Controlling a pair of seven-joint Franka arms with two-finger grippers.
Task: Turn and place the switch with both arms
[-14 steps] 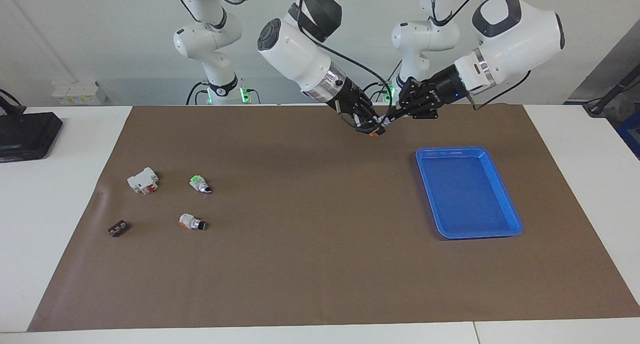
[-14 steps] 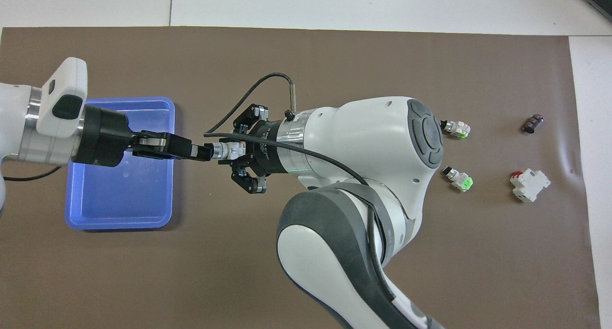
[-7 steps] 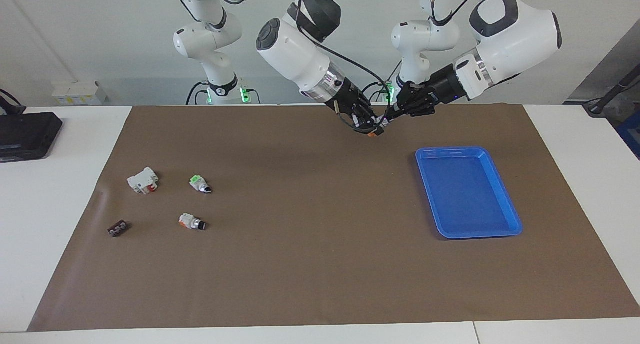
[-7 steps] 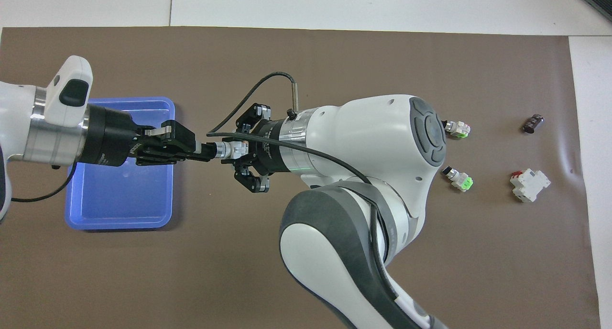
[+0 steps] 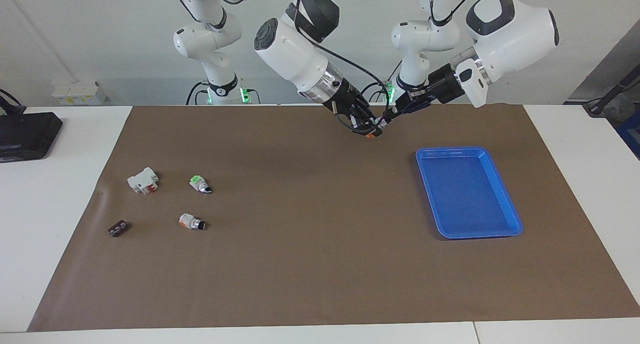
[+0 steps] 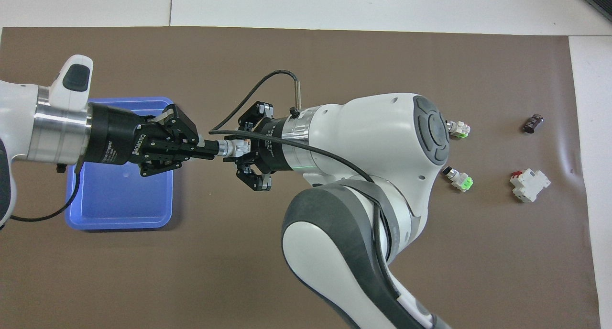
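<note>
1. A brown mat (image 5: 320,264) covers most of the table; its middle and the strip along the edge farthest from the robots are bare.
2. The blue tray (image 5: 505,199) lies toward the left arm's end, holding nothing. The loose parts cluster toward the right arm's end.
3. Count: one tray; one switch held in the air; on the mat one orange-ended switch (image 5: 192,222), one green-ended switch (image 5: 200,183), one white block with red (image 5: 143,180), one small dark part (image 5: 118,228).
4. The held switch (image 6: 233,147) hangs above bare mat, between tray and mat centre; in the facing view its orange end shows at 10 o'clock from the tray's nearest corner to the robots.
5. The right gripper (image 6: 244,149) is clamped on the switch body, its wrist angled down toward the left arm.
6. The left gripper (image 6: 208,150) reaches in angled down over the tray's edge, fingers pinched together on the switch's knob end.
</note>
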